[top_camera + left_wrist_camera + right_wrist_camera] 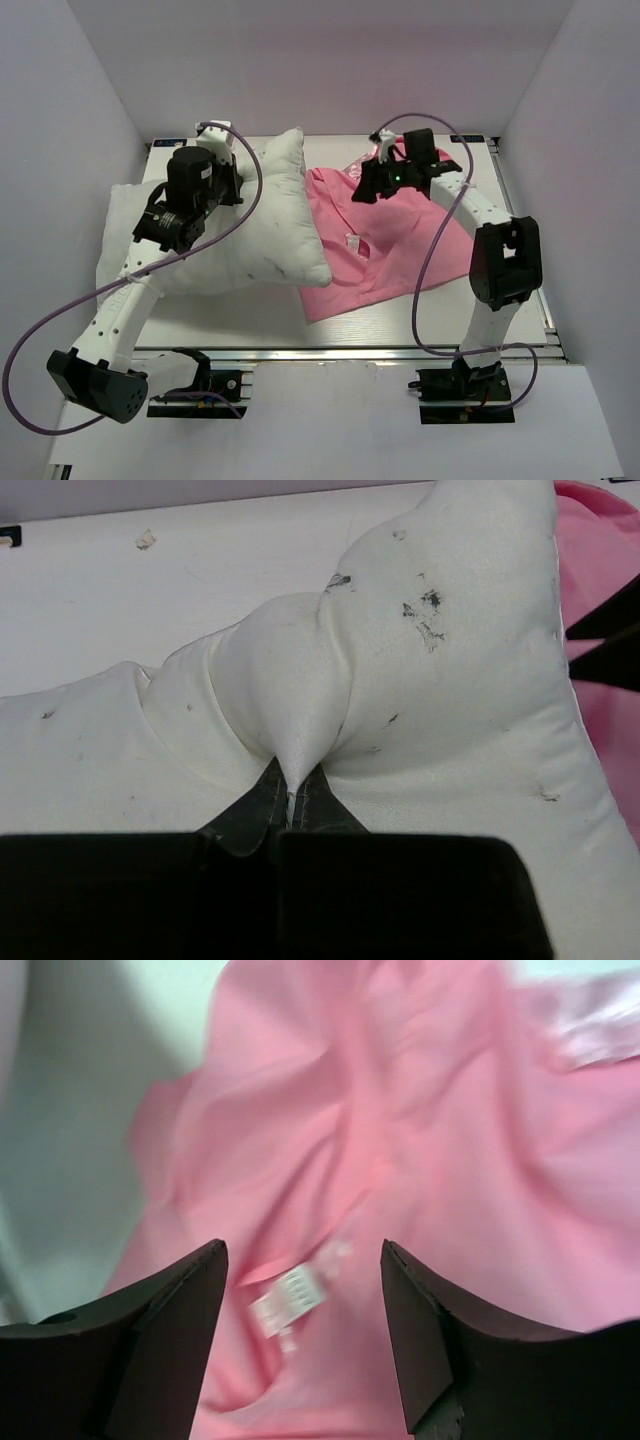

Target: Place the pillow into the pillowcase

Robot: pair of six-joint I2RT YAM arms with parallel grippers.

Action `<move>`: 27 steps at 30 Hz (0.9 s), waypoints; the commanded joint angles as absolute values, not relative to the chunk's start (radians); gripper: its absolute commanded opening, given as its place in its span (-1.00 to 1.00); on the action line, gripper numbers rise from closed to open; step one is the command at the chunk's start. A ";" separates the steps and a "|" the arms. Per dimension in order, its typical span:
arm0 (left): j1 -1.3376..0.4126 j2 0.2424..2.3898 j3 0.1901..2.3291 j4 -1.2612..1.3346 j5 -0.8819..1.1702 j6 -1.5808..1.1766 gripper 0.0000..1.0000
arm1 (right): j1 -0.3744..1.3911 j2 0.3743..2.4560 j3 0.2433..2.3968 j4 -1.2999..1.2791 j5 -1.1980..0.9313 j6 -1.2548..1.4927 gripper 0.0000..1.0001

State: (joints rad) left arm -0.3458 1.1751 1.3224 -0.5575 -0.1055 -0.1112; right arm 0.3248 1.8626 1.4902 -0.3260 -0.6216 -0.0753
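One white table (400, 325): left claw (290, 802) pinches the pillow (450, 680), right claw (303, 1250) gapes over pillowcase (400, 1110).

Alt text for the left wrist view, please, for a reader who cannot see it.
The left claw is shut on a pinched fold of the white pillow, which bulges up around the pinch and carries small dark specks. The pink pillowcase shows at the right edge, and the white table lies beyond the pillow.

Robot lab, white-walled enclosure (100, 60) (plain), aluminium rail (350, 352)
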 commanded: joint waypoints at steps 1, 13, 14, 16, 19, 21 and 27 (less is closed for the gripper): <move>-0.337 1.177 1.286 -0.445 -0.074 -0.173 -1.00 | 0.347 1.839 1.575 -0.284 -0.481 -0.124 0.37; -0.333 1.152 1.209 -0.428 -0.087 -0.307 -1.00 | 0.423 2.059 1.652 -0.308 -0.212 -0.215 0.23; -0.333 1.149 1.197 -0.429 -0.086 -0.310 -1.00 | 0.428 2.068 1.663 -0.305 -0.203 -0.219 0.23; -0.333 1.141 1.187 -0.437 -0.081 -0.313 -1.00 | 0.436 2.094 1.670 -0.296 -0.178 -0.239 0.23; -0.333 1.137 1.172 -0.437 -0.077 -0.321 -1.00 | 0.448 2.132 1.695 -0.287 -0.158 -0.249 0.24; -0.333 1.138 1.169 -0.439 -0.074 -0.324 -1.00 | 0.453 2.160 1.721 -0.296 -0.156 -0.244 0.23; -0.333 1.132 1.154 -0.442 -0.072 -0.330 -1.00 | 0.471 2.174 1.717 -0.304 -0.163 -0.241 0.21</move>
